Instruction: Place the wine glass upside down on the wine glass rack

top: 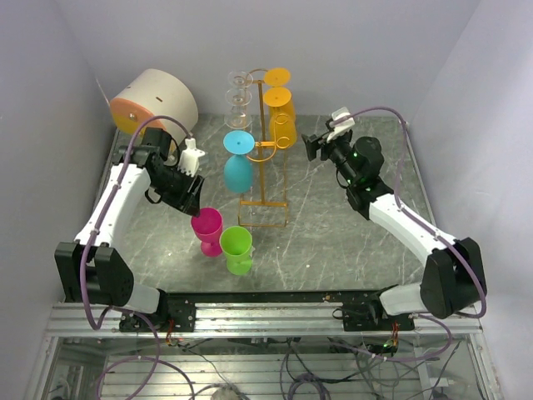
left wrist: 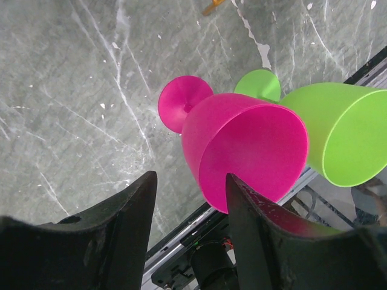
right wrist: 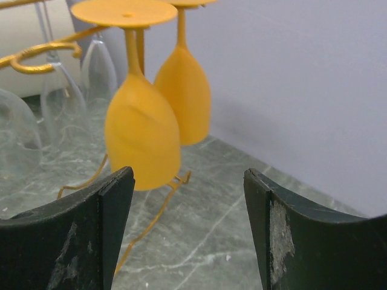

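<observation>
The orange-gold wine glass rack (top: 265, 179) stands mid-table. Hanging upside down on it are a blue glass (top: 237, 167), clear glasses (top: 239, 96) and two orange glasses (top: 280, 108). A pink wine glass (top: 207, 229) stands upright on the table beside a green one (top: 236, 250). My left gripper (top: 193, 200) hovers just above the pink glass (left wrist: 242, 145). It (left wrist: 190, 181) is open, its right finger at the pink rim and the glass's edge showing in the gap. My right gripper (top: 313, 146) is open and empty (right wrist: 187, 175), facing the nearer orange glass (right wrist: 142, 139).
A cream drum with an orange face (top: 154, 100) lies at the back left corner. Grey walls close in the table on three sides. A metal rail (top: 266, 300) runs along the near edge, just beyond the green glass (left wrist: 351, 139).
</observation>
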`<state>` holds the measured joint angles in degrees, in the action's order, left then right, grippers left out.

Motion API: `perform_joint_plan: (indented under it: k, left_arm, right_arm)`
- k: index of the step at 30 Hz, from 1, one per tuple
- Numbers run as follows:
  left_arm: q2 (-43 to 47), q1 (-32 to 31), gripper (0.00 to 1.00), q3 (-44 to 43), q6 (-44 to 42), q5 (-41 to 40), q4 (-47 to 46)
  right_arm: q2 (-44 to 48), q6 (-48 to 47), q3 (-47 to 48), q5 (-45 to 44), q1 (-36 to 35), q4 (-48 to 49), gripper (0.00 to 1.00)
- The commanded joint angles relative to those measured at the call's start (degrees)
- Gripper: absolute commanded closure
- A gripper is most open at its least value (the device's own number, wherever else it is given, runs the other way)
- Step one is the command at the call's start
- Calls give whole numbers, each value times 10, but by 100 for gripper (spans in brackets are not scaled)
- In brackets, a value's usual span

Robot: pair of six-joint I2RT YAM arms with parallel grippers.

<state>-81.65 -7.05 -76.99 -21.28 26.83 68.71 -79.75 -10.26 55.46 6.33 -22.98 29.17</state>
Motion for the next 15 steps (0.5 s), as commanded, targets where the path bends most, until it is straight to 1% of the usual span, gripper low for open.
perform_joint_plan:
  k: [1,5,8,15]
  left_arm:
    - [-8,-17,41,11,-11,10,-14]
    - [-12,-25,43,25,-8,-9,-31]
    - [-15,-31,52,42,1,-29,-51]
    - [-14,-32,92,49,6,-54,-60]
  right_arm:
    - [40,31,-31,-64,0,-13,27]
    - [83,59,-70,-87,-1,-12,26]
    - [124,56,-99,-109,-1,-12,25]
    - [205,52,-105,-160,0,-34,24]
